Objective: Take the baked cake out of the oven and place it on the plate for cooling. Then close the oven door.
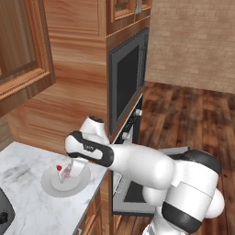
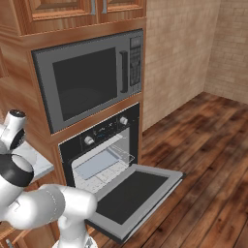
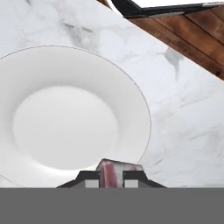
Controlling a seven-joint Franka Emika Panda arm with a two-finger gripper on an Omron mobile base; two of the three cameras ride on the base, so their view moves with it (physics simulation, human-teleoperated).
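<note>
From the hand view I had the gripper (image 3: 111,178) closed on the cake (image 3: 114,171), the pinkish slice pinched between the two dark fingertips (image 3: 89,179) at the bottom of the picture. Below it lay the plate (image 3: 131,94), white and round, on the marble counter (image 3: 188,109). In the left base view the cake (image 1: 64,171) sat over the plate (image 1: 50,186) with its red berry showing, and the gripper (image 1: 72,170) hung just above the plate's middle; I could not tell whether the slice touched the plate. The arm (image 1: 133,163) reached left from the base across the counter (image 1: 27,206). In the right base view the oven (image 2: 99,145) stood open, its door (image 2: 133,193) dropped flat and level, with the microwave (image 2: 87,80) above it.
</note>
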